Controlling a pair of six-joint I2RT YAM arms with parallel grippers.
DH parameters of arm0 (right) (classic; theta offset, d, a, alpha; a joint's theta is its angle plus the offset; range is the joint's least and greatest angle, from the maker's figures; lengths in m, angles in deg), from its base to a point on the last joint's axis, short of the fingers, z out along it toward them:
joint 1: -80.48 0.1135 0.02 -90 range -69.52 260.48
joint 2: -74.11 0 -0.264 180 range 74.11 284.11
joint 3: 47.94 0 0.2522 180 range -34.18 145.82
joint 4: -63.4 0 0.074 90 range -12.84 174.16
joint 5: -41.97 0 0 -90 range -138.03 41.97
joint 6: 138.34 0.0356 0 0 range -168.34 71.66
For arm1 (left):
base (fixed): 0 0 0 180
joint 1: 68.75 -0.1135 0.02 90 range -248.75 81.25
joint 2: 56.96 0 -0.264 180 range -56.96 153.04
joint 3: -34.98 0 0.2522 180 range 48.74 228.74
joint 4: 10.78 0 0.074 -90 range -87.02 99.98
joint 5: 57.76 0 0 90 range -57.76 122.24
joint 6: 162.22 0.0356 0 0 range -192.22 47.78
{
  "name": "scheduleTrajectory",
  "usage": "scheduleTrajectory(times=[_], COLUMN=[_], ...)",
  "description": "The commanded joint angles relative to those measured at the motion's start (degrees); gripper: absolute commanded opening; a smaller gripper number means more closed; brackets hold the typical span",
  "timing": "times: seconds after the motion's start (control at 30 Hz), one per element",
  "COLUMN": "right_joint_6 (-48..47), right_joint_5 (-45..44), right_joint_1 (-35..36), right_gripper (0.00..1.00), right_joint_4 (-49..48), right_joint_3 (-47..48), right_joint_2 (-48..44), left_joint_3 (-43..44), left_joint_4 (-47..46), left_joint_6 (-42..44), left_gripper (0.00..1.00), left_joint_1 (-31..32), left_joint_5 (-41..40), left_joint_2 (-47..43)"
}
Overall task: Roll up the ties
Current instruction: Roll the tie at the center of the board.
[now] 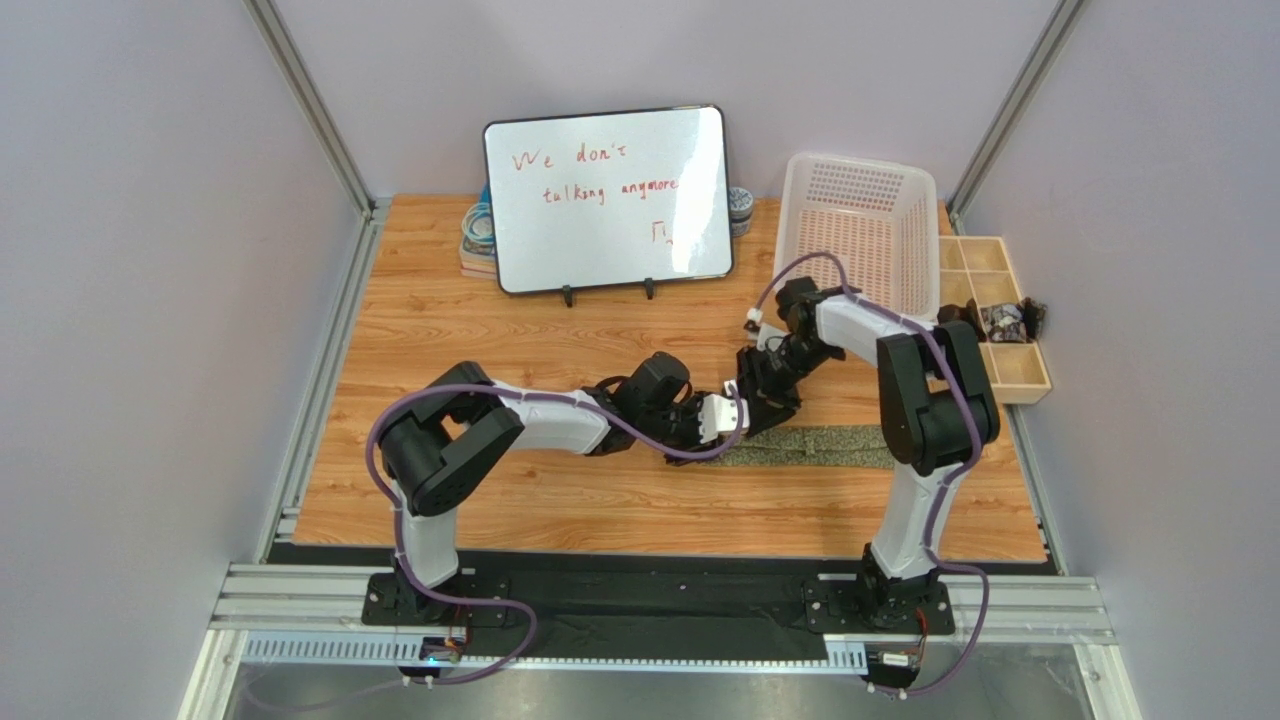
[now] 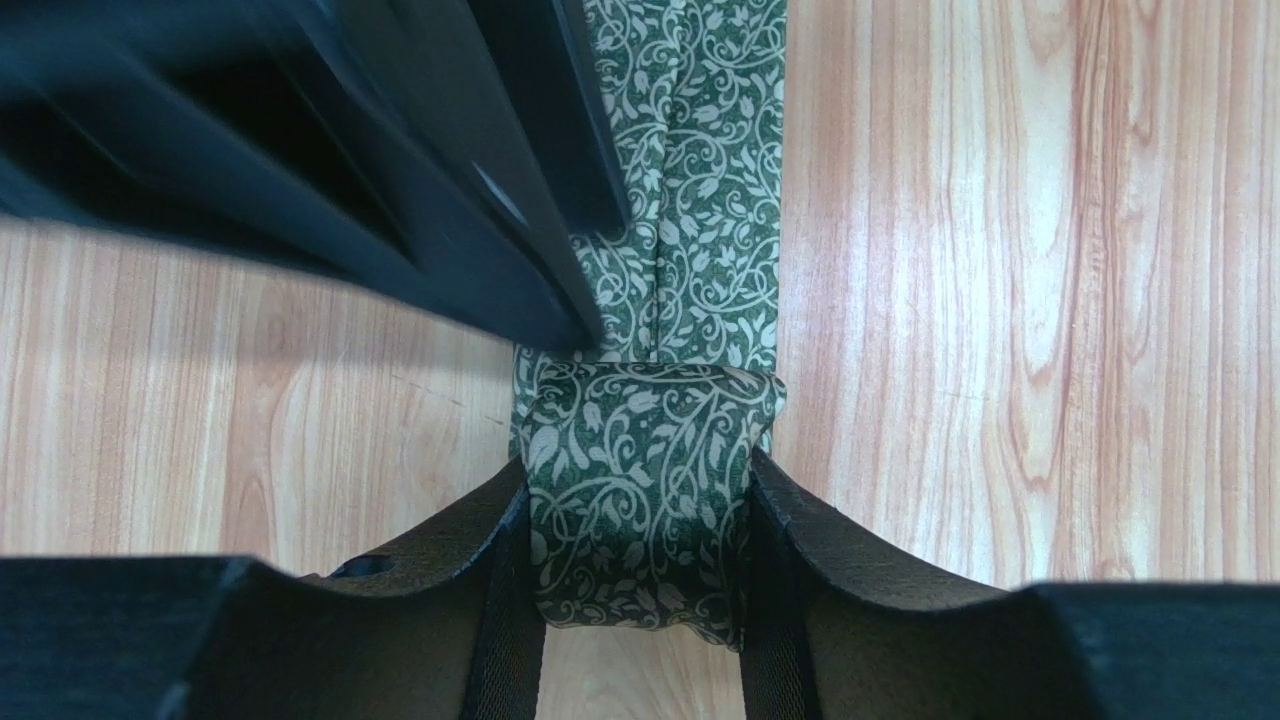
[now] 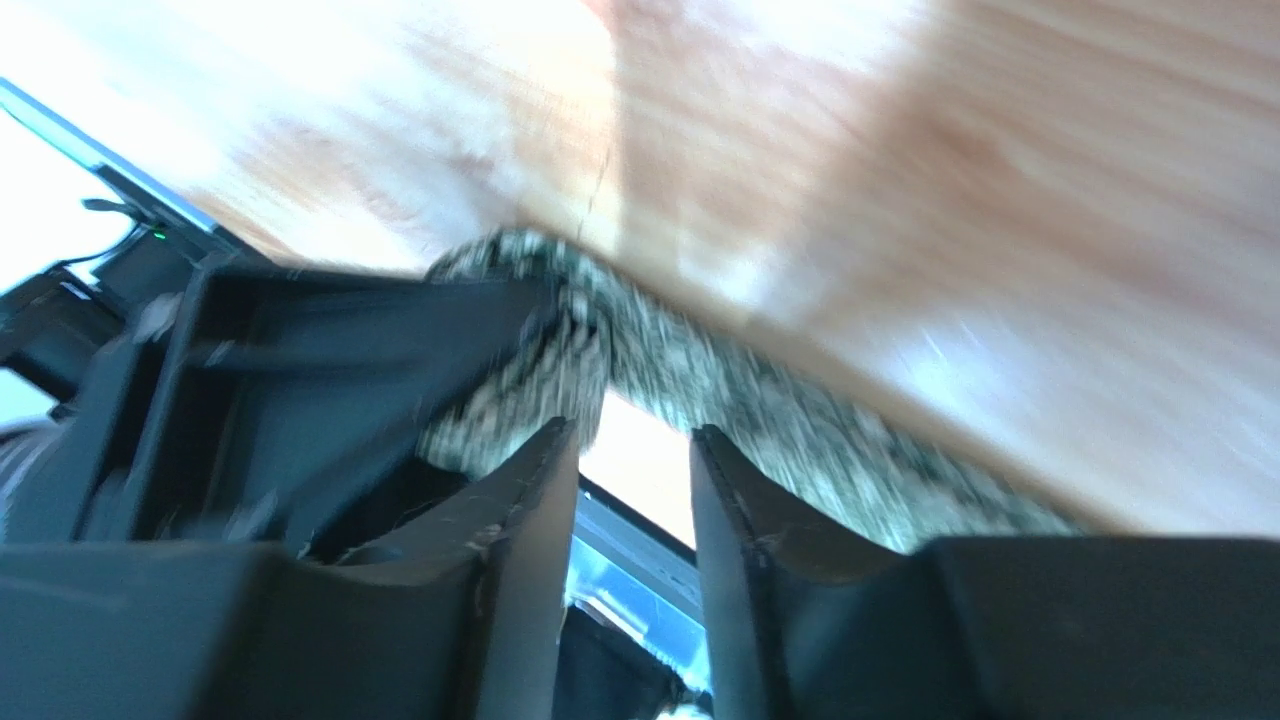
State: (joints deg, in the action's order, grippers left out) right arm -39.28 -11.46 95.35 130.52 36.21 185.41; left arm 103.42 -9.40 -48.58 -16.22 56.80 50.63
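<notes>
A dark green tie with a pale vine pattern (image 1: 819,444) lies flat on the wooden table, running to the right. Its left end is rolled into a small roll (image 2: 639,495). My left gripper (image 2: 639,518) is shut on that roll, one finger on each side. My right gripper (image 3: 634,450) is just above the roll, tilted and blurred; its jaws stand a little apart with nothing between them. In the left wrist view the right gripper's fingers (image 2: 496,225) show as a dark blurred shape over the flat part of the tie (image 2: 699,180). In the top view both grippers meet near the table's middle (image 1: 744,402).
A whiteboard with red writing (image 1: 609,195) stands at the back. A white plastic basket (image 1: 857,233) sits at the back right. A wooden compartment tray (image 1: 999,323) with small dark items is at the right edge. Rolled items lie behind the whiteboard (image 1: 478,233).
</notes>
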Motion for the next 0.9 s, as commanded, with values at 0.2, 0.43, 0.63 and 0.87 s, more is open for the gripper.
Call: scheduleTrajectory(times=[0.2, 0.43, 0.63, 0.87], right_joint_6=[-1.51, -0.01, -1.94, -5.54], right_joint_5=[5.78, 6.41, 2.98, 1.92], right_joint_1=[-0.29, 2.96, 2.88, 1.04], right_gripper=[0.47, 0.46, 0.1, 0.0], right_joint_4=[-0.27, -4.23, -3.09, -3.18], right_joint_3=[-0.34, -0.69, 1.15, -0.16], right_joint_2=[-4.78, -1.97, 3.03, 4.09], left_joint_3=[2.1, 3.16, 3.6, 4.74], left_joint_4=[14.4, 15.55, 16.07, 16.16], left_joint_6=[1.41, 1.5, 1.94, 1.68], left_gripper=[0.33, 0.36, 0.43, 0.74], left_joint_1=[0.2, 0.11, -0.15, -3.13], left_joint_5=[-2.41, -1.88, -0.48, 3.03], left_joint_2=[3.94, 4.65, 4.03, 1.48])
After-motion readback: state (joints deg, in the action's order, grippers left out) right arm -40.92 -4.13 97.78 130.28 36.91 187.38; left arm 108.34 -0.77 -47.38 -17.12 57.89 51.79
